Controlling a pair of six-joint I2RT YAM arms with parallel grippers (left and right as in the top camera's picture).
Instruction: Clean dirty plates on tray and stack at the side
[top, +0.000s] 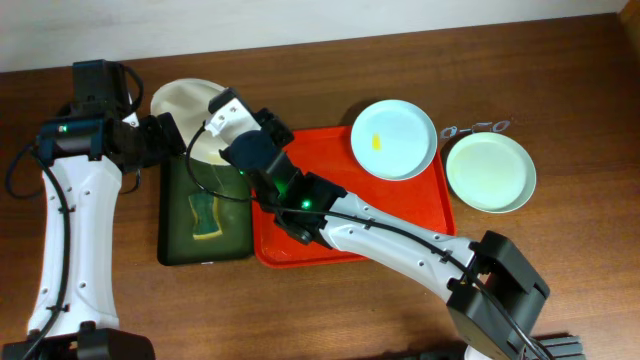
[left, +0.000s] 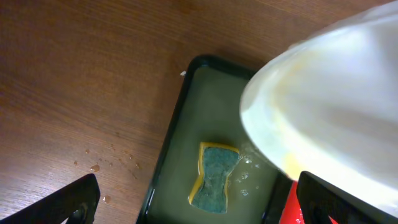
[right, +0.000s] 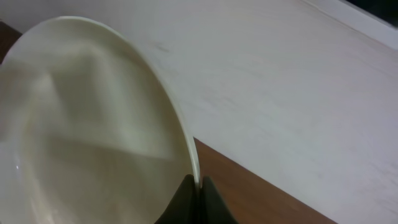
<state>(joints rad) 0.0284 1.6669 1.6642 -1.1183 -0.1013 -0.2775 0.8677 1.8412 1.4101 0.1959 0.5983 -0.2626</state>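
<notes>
Now, your right gripper (right: 196, 190): clamped on plate (top: 185, 100) rim.
Your left gripper (top: 172, 135): spread wide, empty.
Your sponge (left: 214, 177): below, nearer left gripper.

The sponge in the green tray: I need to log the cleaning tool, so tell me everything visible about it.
The sponge is hourglass-shaped, yellow foam with a green scouring face turned up. It lies flat inside the dark green tray, on a wet-looking film with small bubbles beside it. Nothing else touches it.
</notes>
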